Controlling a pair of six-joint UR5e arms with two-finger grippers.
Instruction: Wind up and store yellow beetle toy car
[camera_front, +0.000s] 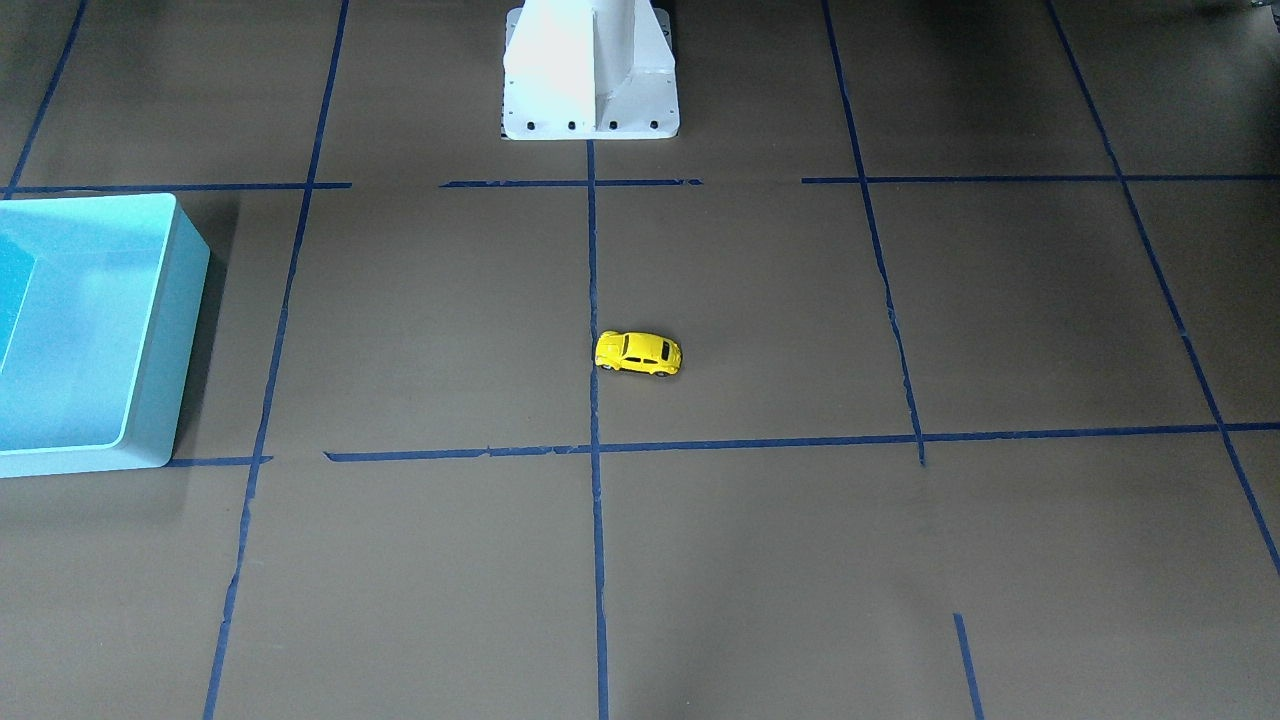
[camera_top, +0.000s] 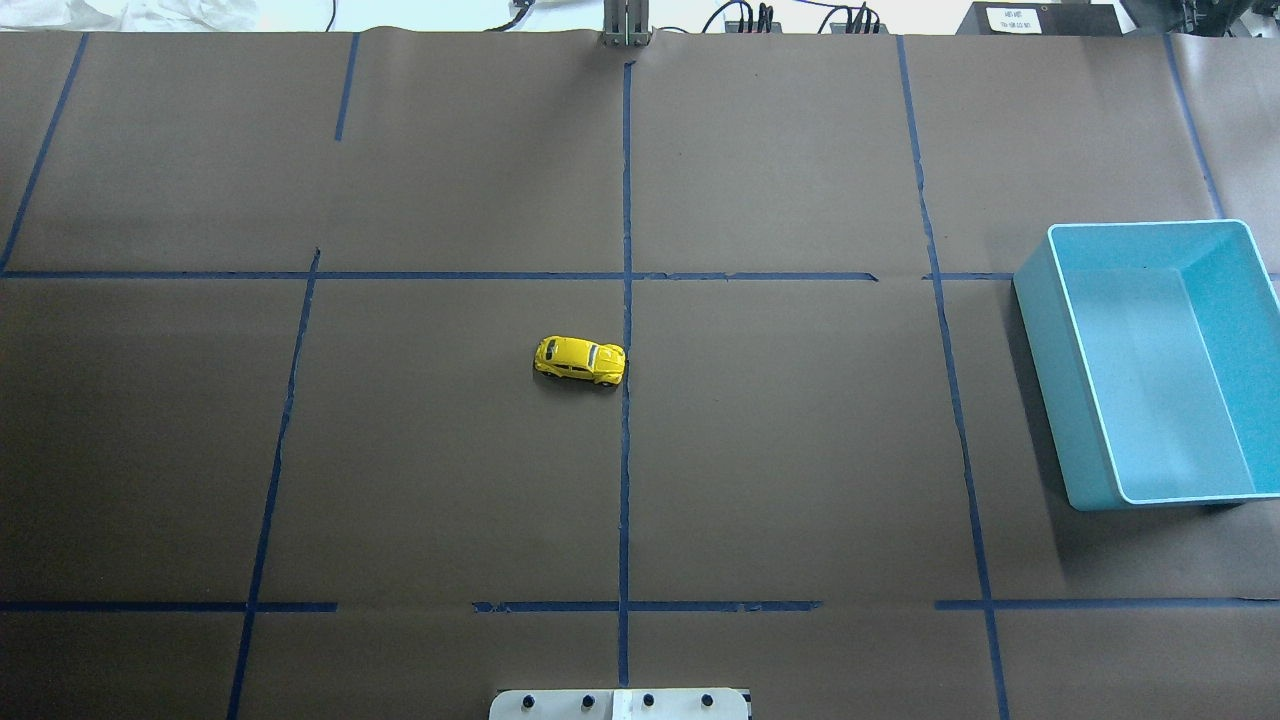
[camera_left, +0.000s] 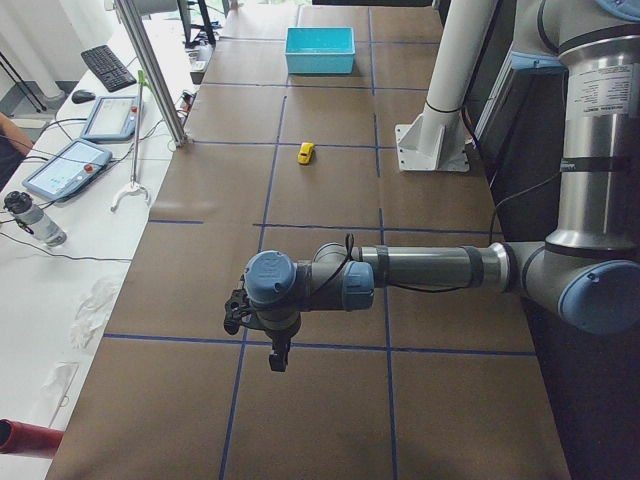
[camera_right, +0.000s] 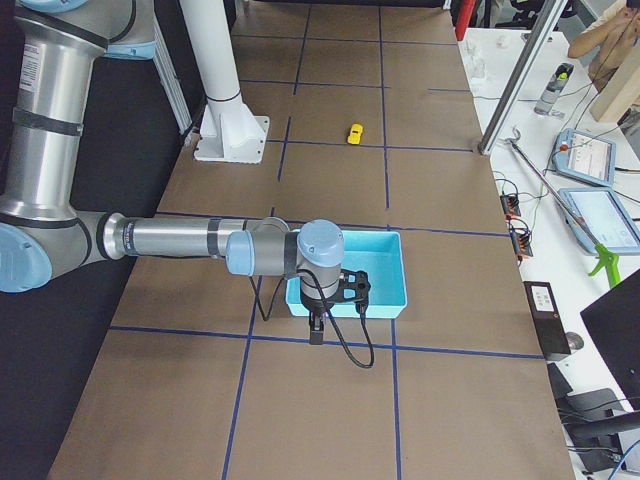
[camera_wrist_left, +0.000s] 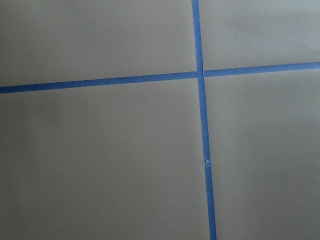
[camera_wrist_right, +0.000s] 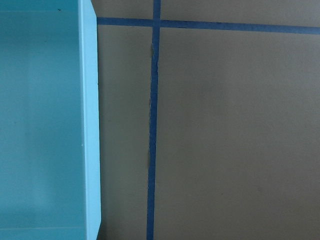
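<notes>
Yellow toy car (camera_top: 580, 361) sits upright on its wheels near the middle of the bench (camera_top: 800, 450), lengthwise across it. One end lies right at the centre blue tape line (camera_top: 624, 480), and the body is on the robot's left side of that line. Nothing touches the car, and both arms are well apart from it. The light blue bin (camera_top: 1062, 400) stands at the robot's right end of the bench, open side up, far from the car, with nothing visible inside. The bench is covered in brown paper marked with a grid of blue tape. The white pedestal base (camera_front: 590, 80) stands at the robot's edge, in line with the centre tape. The left tool (camera_left: 277, 362) shows only in the left side view. It hangs pointing down above bare paper near a tape crossing, at the left end of the bench. I cannot tell how far it is open, and nothing is seen in it. The left wrist camera shows only paper and two crossing tape lines. The right tool (camera_right: 316, 335) shows only in the right side view, pointing down at the bin's near wall. Its opening also cannot be judged. The right wrist camera shows the bin's rim and inner wall at the left, with tape and paper beside it.
</notes>
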